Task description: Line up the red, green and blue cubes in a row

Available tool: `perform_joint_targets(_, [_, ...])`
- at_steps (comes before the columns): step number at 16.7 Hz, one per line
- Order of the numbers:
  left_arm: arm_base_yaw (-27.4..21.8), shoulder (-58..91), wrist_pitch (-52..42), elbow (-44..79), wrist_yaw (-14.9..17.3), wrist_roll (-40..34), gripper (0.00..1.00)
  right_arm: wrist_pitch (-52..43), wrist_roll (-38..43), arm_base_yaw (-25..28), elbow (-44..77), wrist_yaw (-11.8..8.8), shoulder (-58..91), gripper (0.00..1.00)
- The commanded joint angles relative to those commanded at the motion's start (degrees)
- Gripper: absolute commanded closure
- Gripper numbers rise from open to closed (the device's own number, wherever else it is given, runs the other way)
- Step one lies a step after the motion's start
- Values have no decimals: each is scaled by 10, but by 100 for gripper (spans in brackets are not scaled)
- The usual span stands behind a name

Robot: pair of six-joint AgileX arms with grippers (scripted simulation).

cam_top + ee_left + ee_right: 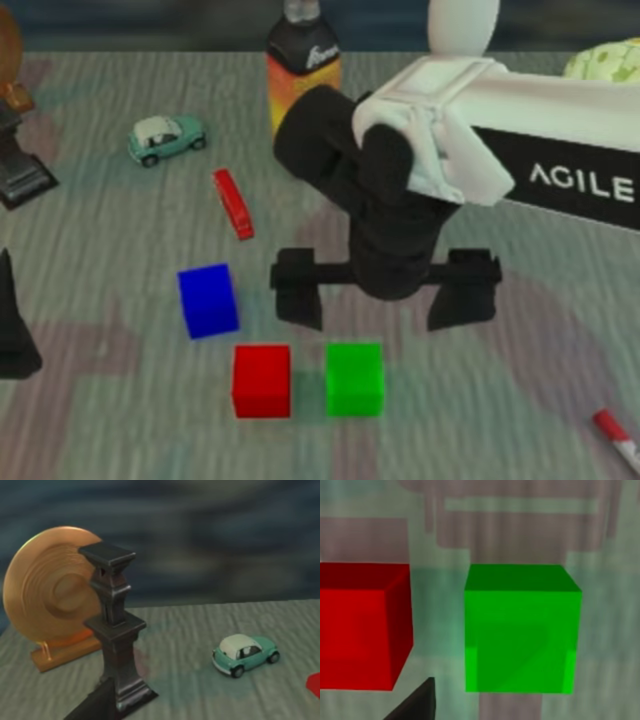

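narrow gap between red cube point(261, 380), green cube point(354, 378)

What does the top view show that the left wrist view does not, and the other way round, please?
Only the top view shows the red cube, green cube and blue cube, the right gripper open above them, the bottle, and the left gripper at the table's left edge. Only the left wrist view shows the whole orange disc on its stand. Both share the toy car, the dark pedestal and the table.
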Motion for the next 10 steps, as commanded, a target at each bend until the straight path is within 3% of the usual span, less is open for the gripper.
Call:
perform_joint_targets(5, [-39,176,-98,146,-1,87,0,84,-80,-73,-151,17,-175,0])
perform_joint_targets(10, [-92,459,-236,335,-2,205,0,203,-188,-173,-363,23,-422,0])
